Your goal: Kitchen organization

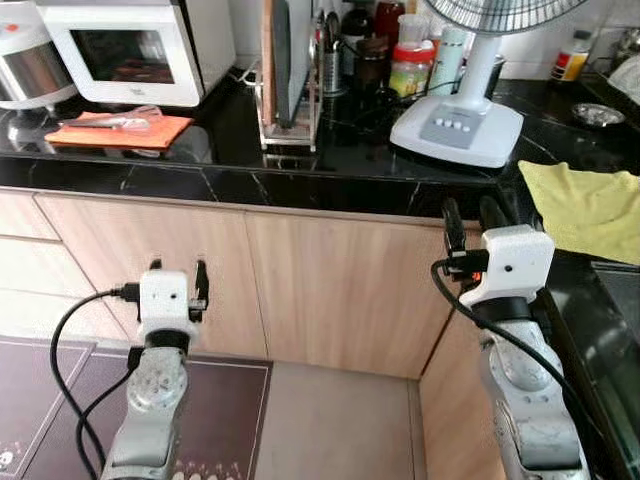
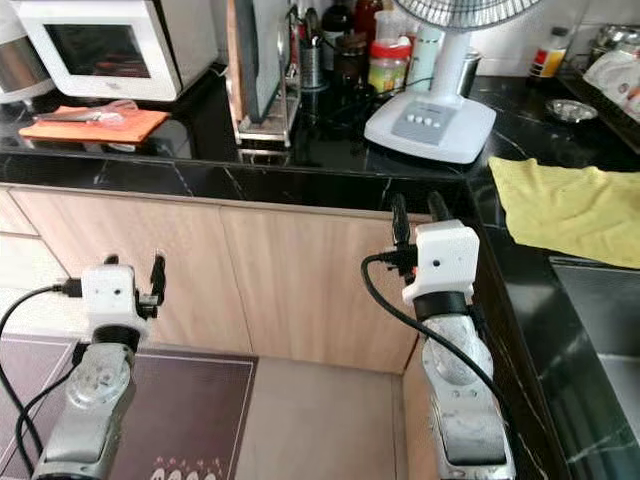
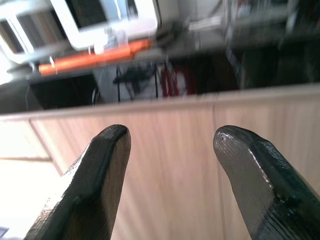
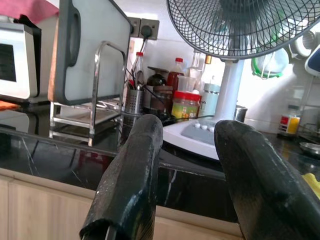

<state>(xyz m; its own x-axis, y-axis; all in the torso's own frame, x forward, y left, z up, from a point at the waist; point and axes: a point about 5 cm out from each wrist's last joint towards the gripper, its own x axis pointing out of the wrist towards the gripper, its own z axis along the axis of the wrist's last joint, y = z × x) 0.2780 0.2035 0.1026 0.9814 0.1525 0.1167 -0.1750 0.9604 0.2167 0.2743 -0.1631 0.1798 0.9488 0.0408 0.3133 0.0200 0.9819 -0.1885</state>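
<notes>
Black counter [image 1: 330, 165] across upper frame, we see fan [image 1: 462, 115] upper right, microwave [image 1: 130, 50] upper left, yellow cloth [image 1: 590, 205] at right edge | left gripper [image 1: 178, 272] lower left before cabinet [image 1: 330, 290], fingers apart | right gripper [image 1: 470, 215] centre-right at counter edge, fingers apart, holding nothing

**What can't be made out**

The fan [image 1: 470, 90] loses its head past the top edge. The rice cooker [image 1: 28, 60] is cut by the left edge, the yellow cloth [image 1: 590, 205] by the right. The left wrist view is smeared: microwave [image 3: 107, 20] and worktop [image 3: 150, 80] blur together. Jar labels [image 4: 185, 105] are too small to read.
</notes>
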